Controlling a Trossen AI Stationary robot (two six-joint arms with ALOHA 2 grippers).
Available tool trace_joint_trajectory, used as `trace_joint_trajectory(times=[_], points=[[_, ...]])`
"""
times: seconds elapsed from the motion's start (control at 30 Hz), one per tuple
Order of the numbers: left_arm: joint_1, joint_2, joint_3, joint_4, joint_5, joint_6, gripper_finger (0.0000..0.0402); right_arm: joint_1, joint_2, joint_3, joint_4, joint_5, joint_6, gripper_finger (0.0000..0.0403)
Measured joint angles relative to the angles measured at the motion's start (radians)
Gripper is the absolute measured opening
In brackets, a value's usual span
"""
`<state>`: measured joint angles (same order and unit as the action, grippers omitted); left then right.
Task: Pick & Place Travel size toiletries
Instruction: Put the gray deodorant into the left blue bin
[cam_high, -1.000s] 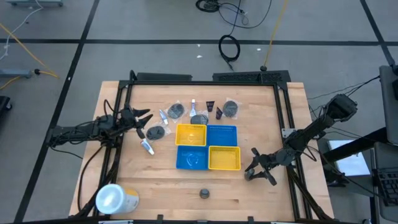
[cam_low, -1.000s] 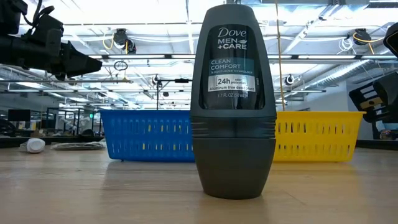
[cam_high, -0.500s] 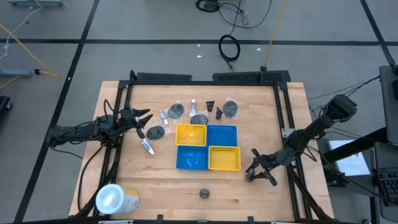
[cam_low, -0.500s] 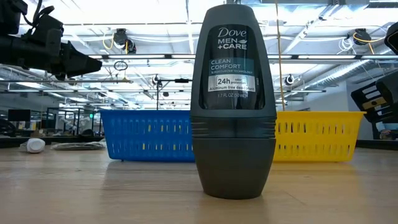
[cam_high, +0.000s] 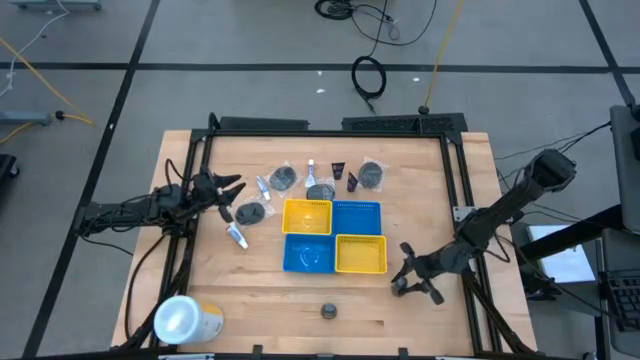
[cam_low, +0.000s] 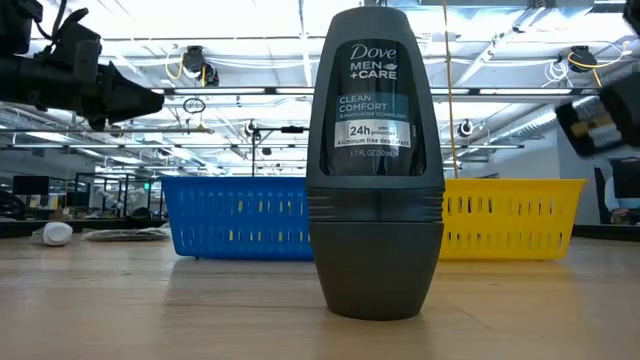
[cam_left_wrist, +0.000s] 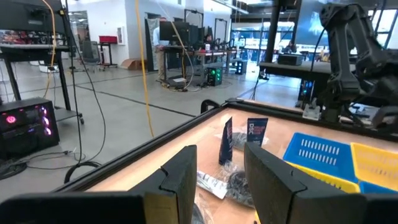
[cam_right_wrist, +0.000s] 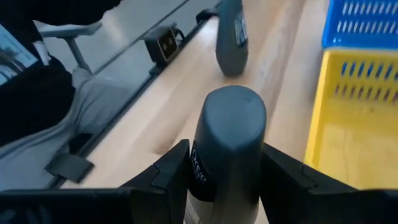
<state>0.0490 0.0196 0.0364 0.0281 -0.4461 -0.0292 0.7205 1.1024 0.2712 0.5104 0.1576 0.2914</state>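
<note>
Dark round wrapped pieces (cam_high: 284, 178), white tubes (cam_high: 237, 235) and small dark bottles (cam_high: 338, 170) lie on the table, far and left of the trays. A dark grey Dove roll-on bottle (cam_high: 328, 311) stands upright on its base near the near edge, filling the low view (cam_low: 375, 160). My right gripper (cam_high: 405, 278) hovers right of the near yellow tray, shut on a second dark grey bottle (cam_right_wrist: 229, 134). My left gripper (cam_high: 235, 192) is open and waits above the table's left side, by a wrapped round piece (cam_left_wrist: 239, 183). My right gripper holds the dark grey bottle by its body (cam_right_wrist: 205, 180), pinched between the two fingers (cam_right_wrist: 171, 168). The bottle is roughly upright between the fingers, its rounded end (cam_right_wrist: 235, 102) pointing up. It looks lifted clear of the table.
Four square trays sit mid-table: yellow (cam_high: 307, 216) and blue (cam_high: 357, 218) on the far side, blue (cam_high: 308, 252) and yellow (cam_high: 360, 254) on the near side. A large white-topped yellow cylinder (cam_high: 187, 320) lies at the near left corner. Bare wood shows along the right side.
My right gripper has shifted a little toward the table's near edge and left, toward the standing bottle, keeping its hold. In the low view it shows higher than before and blurred.
</note>
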Motion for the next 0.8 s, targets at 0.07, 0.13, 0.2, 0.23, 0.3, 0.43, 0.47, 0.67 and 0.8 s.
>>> trace_joint_trajectory(times=[0.07,0.13,0.2,0.23,0.3,0.43,0.47,0.67,0.8], points=[[0.0,0.0,0.0,0.002,0.0,-0.007,0.0132,-0.001,-0.034,0.052,-0.076,0.001,-0.027,0.0143],[0.0,0.0,0.0,0.001,0.001,-0.042,0.0132,-0.001,-0.066,0.101,-0.14,0.018,-0.068,0.0143],[0.0,0.0,0.0,0.003,0.001,-0.102,0.0132,-0.001,-0.09,0.147,-0.193,0.04,-0.118,0.0143],[0.0,0.0,0.0,0.004,0.001,-0.133,0.0132,-0.002,-0.1,0.168,-0.217,0.057,-0.146,0.0143],[0.0,0.0,0.0,0.007,0.001,-0.207,0.0132,-0.007,-0.112,0.203,-0.241,0.089,-0.193,0.0143],[0.0,0.0,0.0,0.009,0.096,-0.293,0.0131,-0.062,-0.115,0.229,-0.236,0.107,-0.245,0.0142],[0.0,0.0,0.0,0.018,0.141,-0.306,0.0131,-0.085,-0.114,0.229,-0.228,0.107,-0.252,0.0142],[-0.01,0.041,0.0,0.18,0.297,-0.343,0.0131,-0.251,-0.088,0.23,-0.16,0.094,-0.254,0.0142],[-0.054,0.201,0.0,0.398,0.308,-0.295,0.0131,-0.374,-0.048,0.231,-0.066,-0.058,-0.254,0.014]])
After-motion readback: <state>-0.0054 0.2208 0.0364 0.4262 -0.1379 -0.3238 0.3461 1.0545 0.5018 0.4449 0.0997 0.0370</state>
